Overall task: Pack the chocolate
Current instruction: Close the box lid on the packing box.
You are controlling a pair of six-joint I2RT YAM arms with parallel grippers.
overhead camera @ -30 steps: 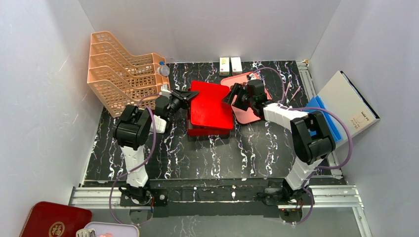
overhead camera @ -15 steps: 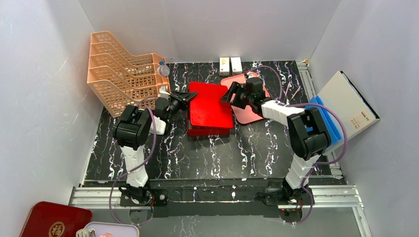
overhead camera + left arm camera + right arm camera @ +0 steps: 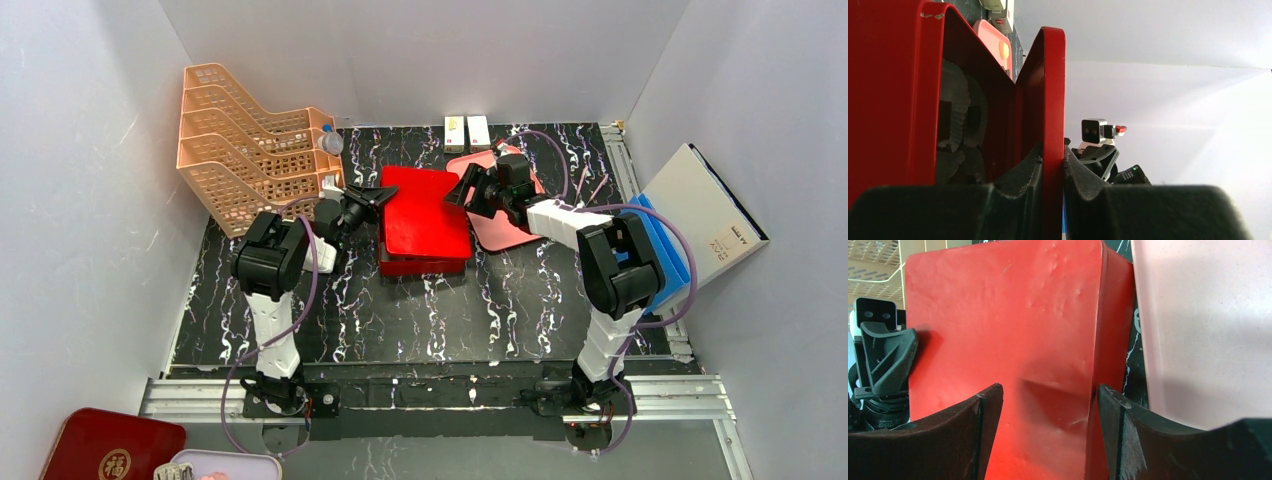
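A red box sits mid-table with its red lid tilted up over it. My left gripper is shut on the lid's left edge, and the rim stands pinched between the jaws of the left gripper. Through the gap below the lid, white crinkled paper cups lie in shadow. The chocolate is hidden. My right gripper hangs open at the lid's right edge. In its wrist view the right gripper straddles the lid at its corner without closing on it.
A pink tray lies just right of the box, under the right wrist. An orange basket rack with a bottle stands at the back left. Two small white cartons are at the back wall. A blue-and-white box leans at the right.
My right gripper has crept a little toward the back and left along the lid's right edge. The left gripper and the lid have stayed where they were.
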